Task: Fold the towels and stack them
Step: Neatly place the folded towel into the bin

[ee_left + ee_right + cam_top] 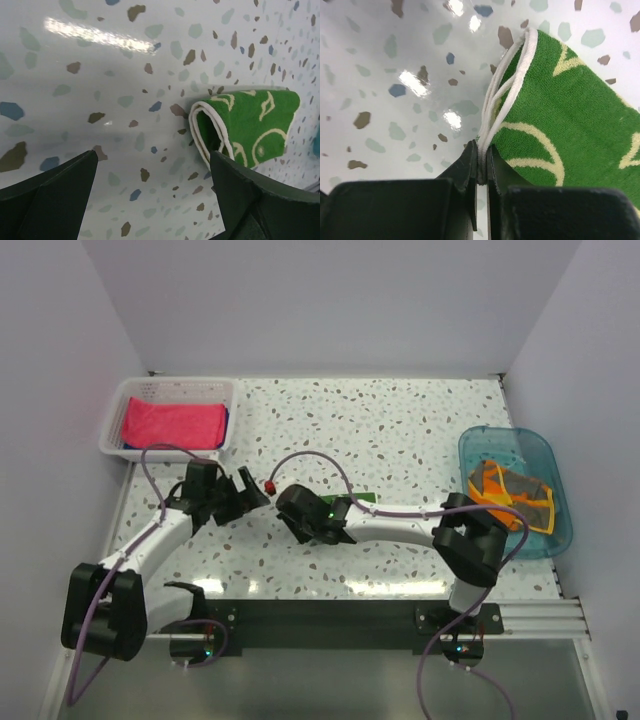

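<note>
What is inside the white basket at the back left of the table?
A folded pink towel fills the basket, with a dark blue edge showing at its right side. Anything under the pink towel is covered.

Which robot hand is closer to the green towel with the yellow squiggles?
The right. The right gripper is shut on the green towel, pinching its white edge. The left gripper is open, off to the towel's side, holding nothing.
</note>
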`<action>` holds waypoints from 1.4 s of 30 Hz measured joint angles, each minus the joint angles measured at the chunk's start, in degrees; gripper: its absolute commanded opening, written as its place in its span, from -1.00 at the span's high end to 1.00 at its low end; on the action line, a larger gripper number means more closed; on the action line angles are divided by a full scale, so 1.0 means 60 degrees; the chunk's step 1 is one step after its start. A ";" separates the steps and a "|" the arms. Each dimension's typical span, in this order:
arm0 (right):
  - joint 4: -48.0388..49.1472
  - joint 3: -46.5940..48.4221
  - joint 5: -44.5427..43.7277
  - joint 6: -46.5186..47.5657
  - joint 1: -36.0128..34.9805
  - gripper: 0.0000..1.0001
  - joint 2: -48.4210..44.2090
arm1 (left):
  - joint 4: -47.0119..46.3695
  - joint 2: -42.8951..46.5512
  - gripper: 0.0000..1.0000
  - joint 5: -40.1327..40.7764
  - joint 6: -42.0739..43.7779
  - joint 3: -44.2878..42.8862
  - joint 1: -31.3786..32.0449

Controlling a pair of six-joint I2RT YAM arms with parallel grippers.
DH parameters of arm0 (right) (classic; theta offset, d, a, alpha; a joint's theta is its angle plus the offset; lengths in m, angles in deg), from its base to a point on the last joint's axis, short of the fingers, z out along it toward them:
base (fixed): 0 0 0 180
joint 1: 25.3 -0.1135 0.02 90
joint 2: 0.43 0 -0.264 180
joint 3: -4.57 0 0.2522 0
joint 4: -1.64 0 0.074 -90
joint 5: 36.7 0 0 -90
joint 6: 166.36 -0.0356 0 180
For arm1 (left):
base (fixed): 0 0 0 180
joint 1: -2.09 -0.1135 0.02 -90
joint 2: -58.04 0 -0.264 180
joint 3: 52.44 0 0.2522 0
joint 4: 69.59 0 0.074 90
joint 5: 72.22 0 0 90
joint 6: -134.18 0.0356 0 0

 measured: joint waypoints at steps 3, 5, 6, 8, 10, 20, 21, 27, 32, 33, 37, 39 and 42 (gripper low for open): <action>0.0532 -0.0255 0.0200 -0.0033 0.0095 1.00 -0.0415 | -0.0543 -0.0233 -1.00 -0.0291 -0.0641 0.0073 0.0634; 0.0798 -0.0412 0.0306 -0.0058 0.0146 1.00 -0.0601 | -0.0929 -0.0426 -1.00 -0.0437 -0.1002 0.0113 0.1053; 0.0911 -0.0499 0.0372 -0.0069 0.0182 1.00 -0.0667 | -0.1162 -0.0517 -1.00 -0.0532 -0.1206 0.0168 0.1228; 0.1093 -0.0648 0.0430 -0.0091 0.0215 1.00 -0.0732 | -0.1614 -0.0637 -1.00 -0.0634 -0.1636 0.0353 0.1472; 0.1239 -0.0780 0.0481 -0.0109 0.0240 1.00 -0.0736 | -0.2014 -0.0707 -1.00 -0.0685 -0.1974 0.0568 0.1647; 0.1632 -0.1147 0.0747 -0.0266 0.0299 1.00 -0.0736 | -0.3606 -0.0918 -1.00 -0.0623 -0.3377 0.1206 0.2379; 0.1676 -0.1158 0.0758 -0.0288 0.0302 1.00 -0.0739 | -0.3708 -0.1045 -1.00 -0.0557 -0.3446 0.1213 0.2452; 0.1825 -0.1319 0.0911 -0.0397 0.0313 1.00 -0.0783 | -0.4433 -0.1719 -0.91 -0.0026 -0.4044 0.1264 0.2969; 0.1912 -0.1424 0.0947 -0.0448 0.0310 1.00 -0.0856 | -0.5147 -0.2167 -0.55 0.0390 -0.4437 0.1279 0.3359; 0.1938 -0.1453 0.0973 -0.0463 0.0310 1.00 -0.0860 | -0.5260 -0.2255 -0.48 0.0463 -0.4499 0.1279 0.3435; 0.2073 -0.1552 0.1013 -0.0499 0.0310 1.00 -0.0882 | -0.5555 -0.2619 -0.06 0.0729 -0.4626 0.1297 0.3730; 0.2127 -0.1566 0.1045 -0.0503 0.0310 1.00 -0.0900 | -0.5639 -0.2688 0.21 0.0812 -0.4685 0.1355 0.3785; 0.2175 -0.1592 0.1166 -0.0514 0.0310 1.00 -0.0903 | -0.5716 -0.2685 0.65 0.0994 -0.4736 0.1537 0.3821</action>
